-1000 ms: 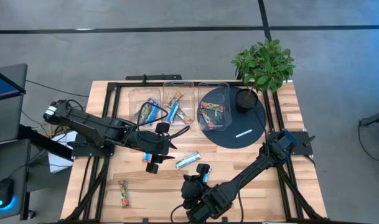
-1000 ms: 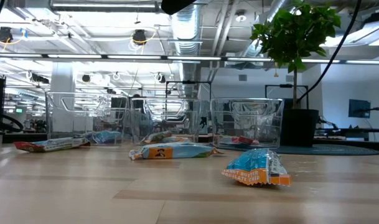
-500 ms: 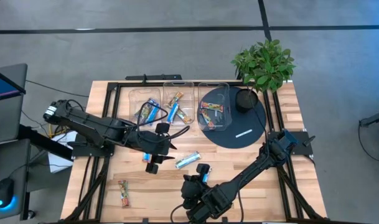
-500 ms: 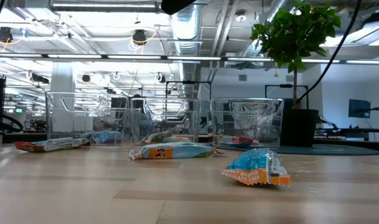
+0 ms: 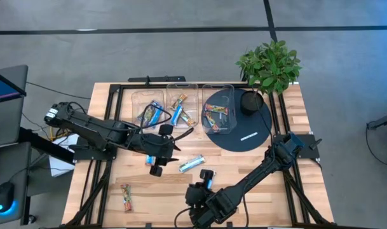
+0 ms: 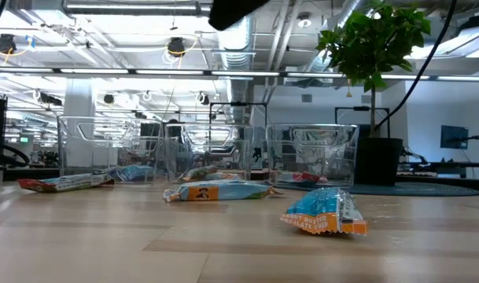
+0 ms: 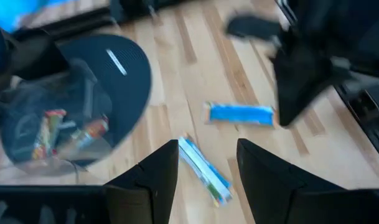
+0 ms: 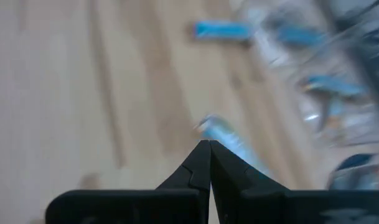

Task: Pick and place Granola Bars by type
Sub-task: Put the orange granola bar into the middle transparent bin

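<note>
Several wrapped bars lie flat on the wooden table. A blue bar (image 5: 192, 164) (image 7: 205, 163) lies in the middle. Another blue bar (image 5: 209, 182) (image 6: 322, 212) peeks out beside my right gripper (image 5: 206, 173) (image 8: 209, 144), which is shut and hangs above it. A third blue bar (image 5: 150, 159) shows under my left arm. An orange-brown bar (image 5: 126, 197) (image 6: 66, 182) lies near the table's left front. My left gripper (image 5: 156, 166) (image 7: 208, 146) is open above the table, left of the middle bar. More bars lie in the clear bins.
Three clear bins (image 5: 182, 95) stand in a row at the table's far side; the rightmost bin (image 5: 230, 95) sits on a round dark mat (image 5: 257, 130) that bears a small white stick mark (image 5: 249, 135). A potted plant (image 5: 269, 67) stands at the far right corner.
My right arm has shifted slightly, its wrist moving a little toward the table's near edge. The bars on the table have stayed where they were.
</note>
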